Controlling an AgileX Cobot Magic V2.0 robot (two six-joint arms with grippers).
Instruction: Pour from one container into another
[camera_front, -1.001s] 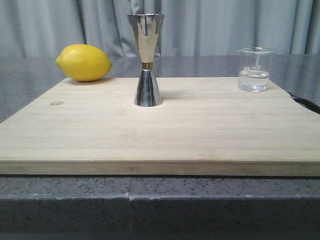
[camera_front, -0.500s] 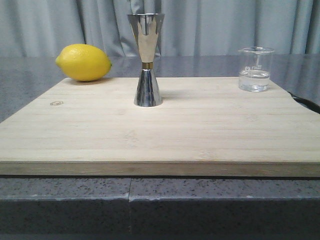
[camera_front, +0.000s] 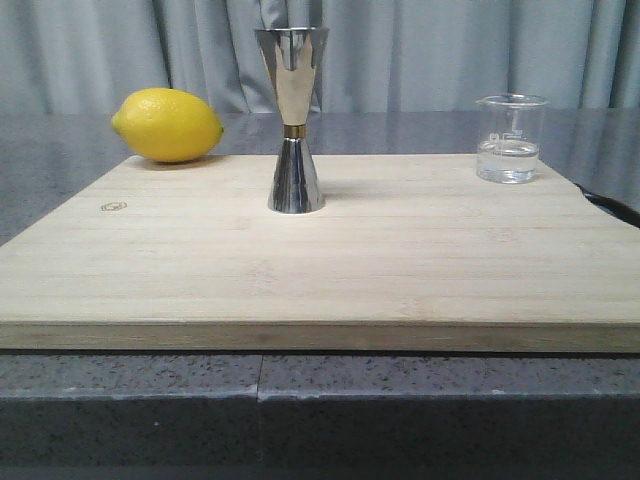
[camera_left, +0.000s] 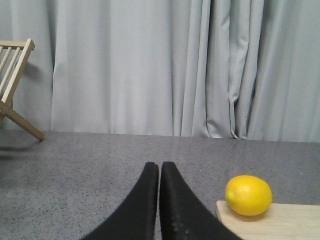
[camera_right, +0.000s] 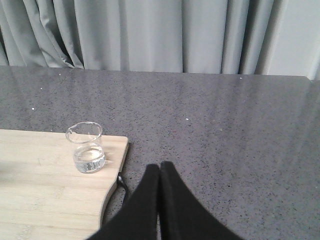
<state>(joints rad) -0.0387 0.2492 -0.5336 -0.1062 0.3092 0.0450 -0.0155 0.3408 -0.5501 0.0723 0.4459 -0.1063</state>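
The small clear glass beaker (camera_front: 511, 138) stands upright at the far right of the wooden board (camera_front: 320, 270), holding a little clear liquid; the right wrist view shows this beaker (camera_right: 87, 154) near the board's corner. The tall steel jigger (camera_front: 293, 120) with a gold band at its waist stands upright near the board's far middle. My left gripper (camera_left: 159, 166) is shut and empty over the grey counter, left of the board. My right gripper (camera_right: 160, 166) is shut and empty over the counter, right of the board and apart from the beaker. Neither gripper shows in the front view.
A yellow lemon (camera_front: 167, 124) lies at the board's far left corner, and this lemon (camera_left: 248, 195) also appears in the left wrist view. A black handle (camera_right: 121, 182) curves along the board's right edge. A wooden rack (camera_left: 14, 85) stands far left. Grey curtains hang behind the counter.
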